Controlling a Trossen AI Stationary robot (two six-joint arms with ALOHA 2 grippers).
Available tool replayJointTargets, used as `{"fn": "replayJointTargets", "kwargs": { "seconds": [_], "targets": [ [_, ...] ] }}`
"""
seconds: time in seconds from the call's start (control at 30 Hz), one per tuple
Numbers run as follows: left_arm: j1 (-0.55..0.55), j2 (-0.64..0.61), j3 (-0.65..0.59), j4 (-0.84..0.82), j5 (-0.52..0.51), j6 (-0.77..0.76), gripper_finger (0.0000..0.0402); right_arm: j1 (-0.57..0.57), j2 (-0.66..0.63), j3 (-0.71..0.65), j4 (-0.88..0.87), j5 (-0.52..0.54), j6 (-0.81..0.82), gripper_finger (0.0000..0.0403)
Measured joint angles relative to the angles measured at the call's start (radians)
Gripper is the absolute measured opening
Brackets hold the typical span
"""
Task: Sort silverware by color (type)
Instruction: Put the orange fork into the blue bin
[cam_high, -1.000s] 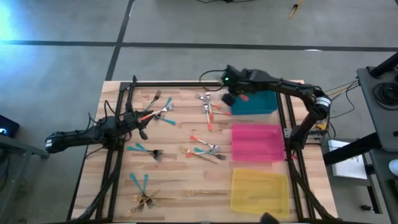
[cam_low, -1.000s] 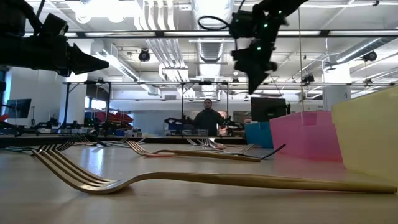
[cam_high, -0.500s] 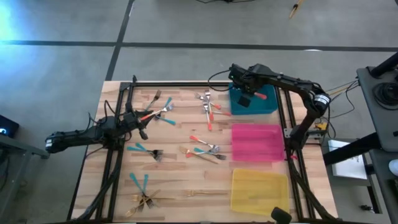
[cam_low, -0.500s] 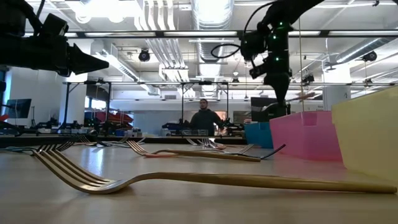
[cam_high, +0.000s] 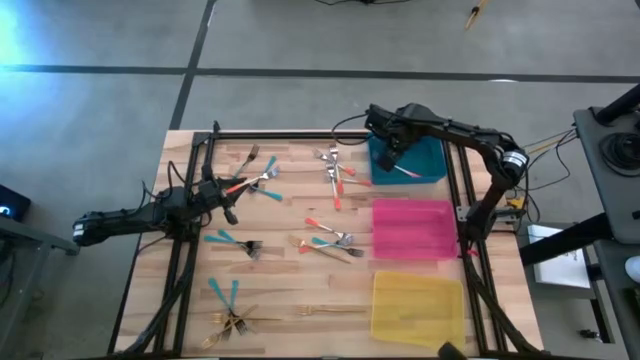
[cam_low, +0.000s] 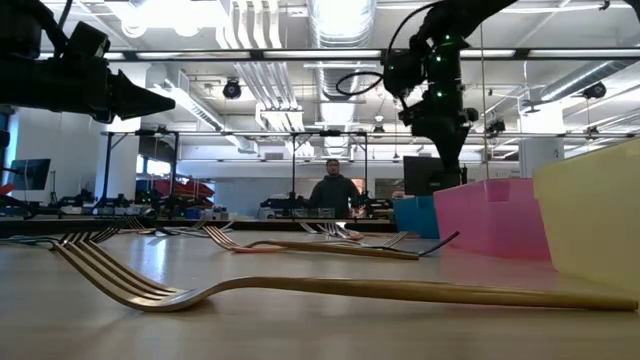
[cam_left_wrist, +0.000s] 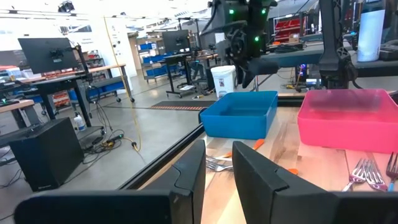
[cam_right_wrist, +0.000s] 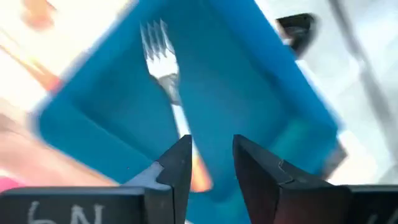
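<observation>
- Red-handled fork (cam_right_wrist: 169, 87) lies in the blue tray (cam_high: 425, 165), just let go; the right gripper (cam_high: 392, 152) hangs above it with its fingers parted and holding nothing.
- This looks like the drop-off step of one fork, with sorting barely begun.
- Next, I judge, the right arm must lift clear and reach for another red-handled fork (cam_high: 337, 188) on the desk (cam_high: 290, 285).
- The left gripper (cam_high: 228, 190) waits over the desk's left side, fingers slightly apart around nothing.
- Trays: three, with the pink tray (cam_high: 413, 228) and yellow tray (cam_high: 418, 305) holding nothing visible.
- Forks on the desk: roughly seven red-handled, about eight teal-handled forks (cam_high: 222, 238) and about four gold forks (cam_high: 240, 322); overlaps blur the count.
</observation>
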Motion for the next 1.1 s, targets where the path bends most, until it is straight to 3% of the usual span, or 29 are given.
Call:
{"fn": "replayJointTargets", "kwargs": {
  "seconds": [0.13, 0.3, 0.5, 0.67, 0.9, 1.1],
  "targets": [
    [0.000, 0.000, 0.000, 0.000, 0.000, 0.000, 0.0064, 0.065, 0.001, -0.008, 0.135, -0.143, 0.127, 0.0111],
    [0.000, 0.000, 0.000, 0.000, 0.000, 0.000, 0.0064, 0.172, 0.063, -0.013, 0.344, -0.106, 0.223, 0.0109],
    [0.000, 0.000, 0.000, 0.000, 0.000, 0.000, 0.0064, 0.248, 0.160, -0.013, 0.574, -0.091, 0.177, 0.0099],
    [0.000, 0.000, 0.000, 0.000, 0.000, 0.000, 0.0064, 0.239, 0.210, -0.014, 0.608, -0.081, 0.238, 0.0098],
    [0.000, 0.000, 0.000, 0.000, 0.000, 0.000, 0.0064, 0.219, 0.294, -0.014, 0.664, 0.000, 0.440, 0.0102],
    [0.000, 0.000, 0.000, 0.000, 0.000, 0.000, 0.0064, 0.208, 0.345, -0.014, 0.669, -0.008, 0.539, 0.0098]
  ]
}}
